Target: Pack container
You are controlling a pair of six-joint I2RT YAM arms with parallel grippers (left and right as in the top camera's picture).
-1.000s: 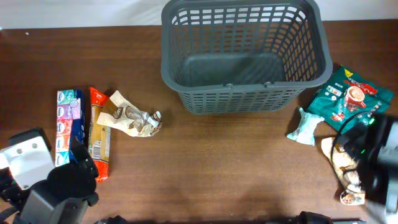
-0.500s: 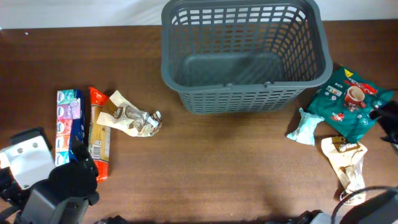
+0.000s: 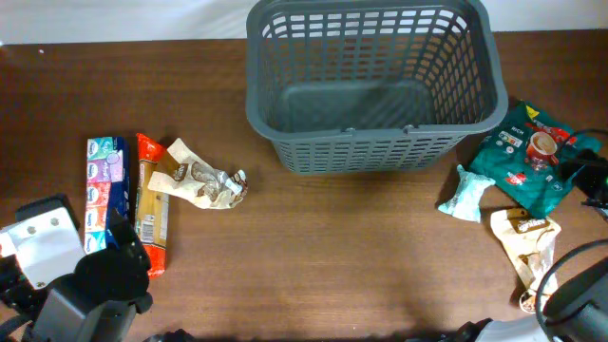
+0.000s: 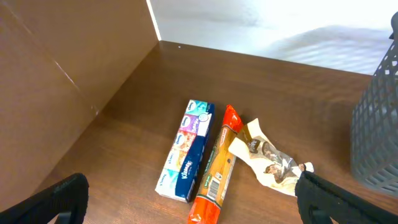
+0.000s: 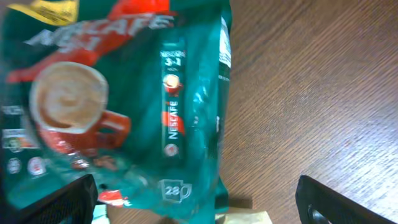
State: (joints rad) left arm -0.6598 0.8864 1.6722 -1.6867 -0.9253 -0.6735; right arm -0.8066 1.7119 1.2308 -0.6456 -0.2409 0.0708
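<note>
The container (image 3: 366,152), a big dark grey slotted basket, stands at the back centre with nothing inside; its wall (image 4: 376,124) shows at the right edge of the left wrist view. My right gripper (image 5: 196,199) hangs open just above a green Nescafe packet (image 5: 124,93), holding nothing. From overhead, the right gripper (image 3: 581,175) is at the far right, over that green packet (image 3: 527,157). My left gripper (image 4: 189,186) is open and holds nothing, high at the front left, short of a tissue pack (image 4: 186,149) and an orange packet (image 4: 217,165).
A cream wrapper (image 3: 199,180) lies beside the orange packet (image 3: 150,214) and tissue pack (image 3: 104,190). On the right, a small pale packet (image 3: 465,195) and a cream packet (image 3: 527,247) lie near the green one. A brown wall (image 4: 56,99) runs along the left.
The right arm has swung away from above the cream packet back and down over the green one, uncovering that packet. The left arm and all packets have stayed put.
</note>
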